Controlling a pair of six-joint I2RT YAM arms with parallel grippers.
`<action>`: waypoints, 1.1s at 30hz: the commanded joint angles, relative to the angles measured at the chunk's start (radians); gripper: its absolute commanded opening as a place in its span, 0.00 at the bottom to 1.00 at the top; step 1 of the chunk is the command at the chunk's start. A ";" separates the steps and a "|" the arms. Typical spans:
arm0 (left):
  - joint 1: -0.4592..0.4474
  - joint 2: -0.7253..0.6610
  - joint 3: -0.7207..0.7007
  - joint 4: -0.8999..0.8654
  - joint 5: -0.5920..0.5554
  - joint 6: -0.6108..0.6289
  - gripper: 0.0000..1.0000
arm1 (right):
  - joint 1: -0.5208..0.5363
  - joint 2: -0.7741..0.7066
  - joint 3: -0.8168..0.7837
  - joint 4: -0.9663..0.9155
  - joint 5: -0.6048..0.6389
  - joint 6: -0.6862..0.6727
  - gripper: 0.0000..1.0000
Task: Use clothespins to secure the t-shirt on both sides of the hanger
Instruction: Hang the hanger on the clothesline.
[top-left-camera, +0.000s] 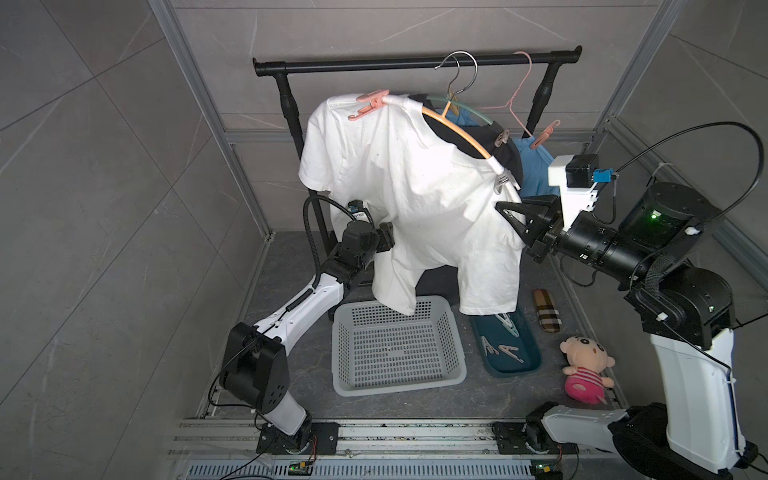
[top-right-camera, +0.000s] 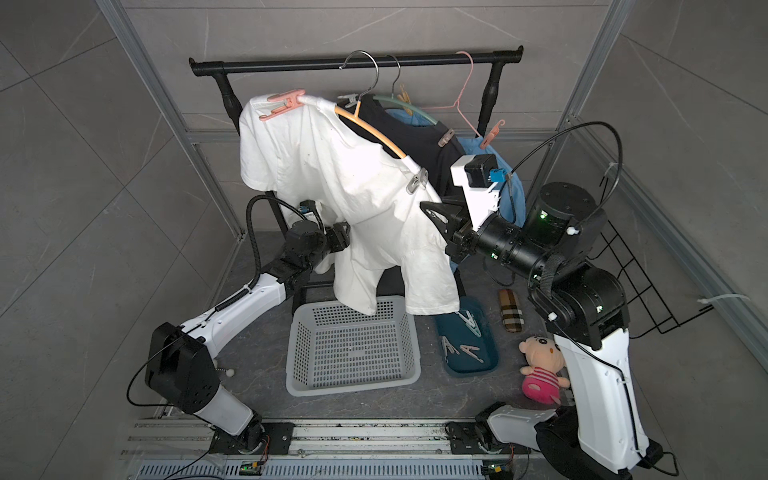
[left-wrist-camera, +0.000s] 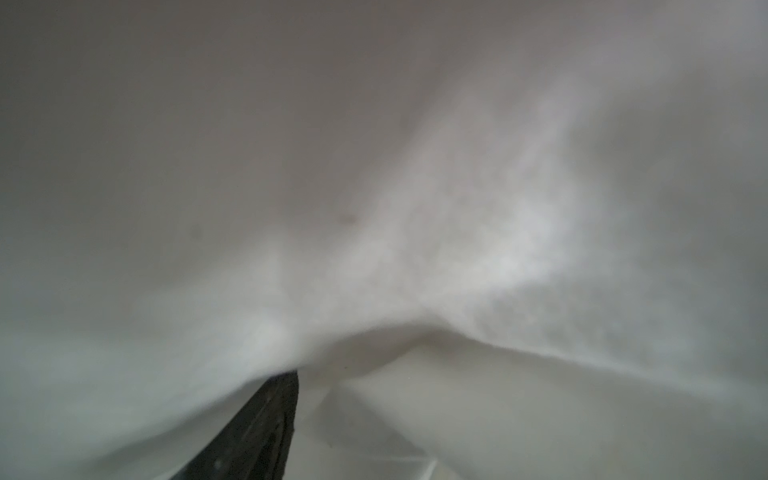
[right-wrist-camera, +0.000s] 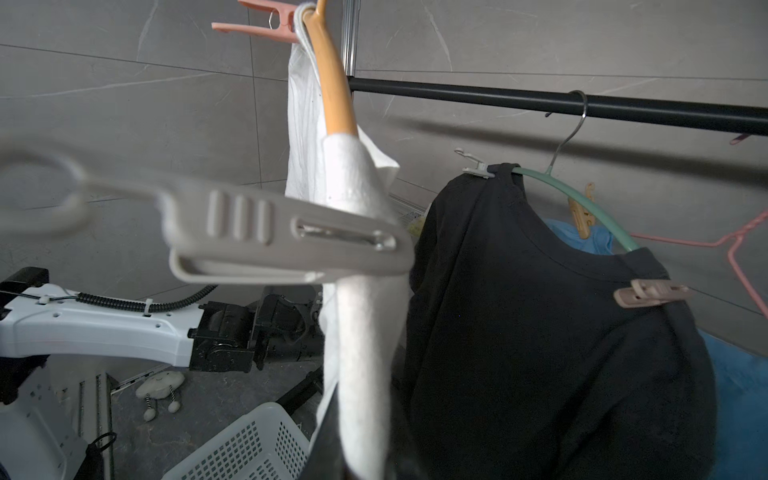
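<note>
A white t-shirt (top-left-camera: 407, 183) hangs on an orange hanger (top-left-camera: 457, 133) from the black rail (top-left-camera: 415, 62). A pink clothespin (top-left-camera: 368, 104) clips its left shoulder. A grey clothespin (top-left-camera: 501, 182) clips the right shoulder and fills the near part of the right wrist view (right-wrist-camera: 282, 237). My right gripper (top-left-camera: 503, 210) is just below that pin, shut on the shirt's sleeve fabric (right-wrist-camera: 365, 374). My left arm's wrist (top-left-camera: 361, 241) reaches under the shirt's left side and its jaws are hidden in both top views. In the left wrist view only one black finger (left-wrist-camera: 266, 415) shows against white cloth.
Spare clothespins (top-left-camera: 505, 345) lie in a dark teal tray (top-left-camera: 536, 361) on the floor. A white perforated basket (top-left-camera: 397, 345) stands under the shirt. A black shirt (right-wrist-camera: 561, 332), a blue garment (top-left-camera: 536, 166) and a pink wire hanger (top-left-camera: 519, 95) hang behind. A plush doll (top-left-camera: 586, 370) and a checked case (top-left-camera: 546, 309) lie at right.
</note>
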 joint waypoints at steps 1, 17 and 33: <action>0.014 0.032 0.108 0.042 -0.076 0.021 0.66 | 0.001 -0.050 -0.018 0.106 -0.043 0.028 0.00; -0.028 -0.139 -0.188 0.064 0.113 0.081 0.99 | 0.003 0.099 0.049 -0.003 0.037 0.176 0.00; -0.039 -0.557 -0.470 0.027 0.057 0.097 0.95 | 0.103 0.507 0.530 -0.102 0.378 0.210 0.00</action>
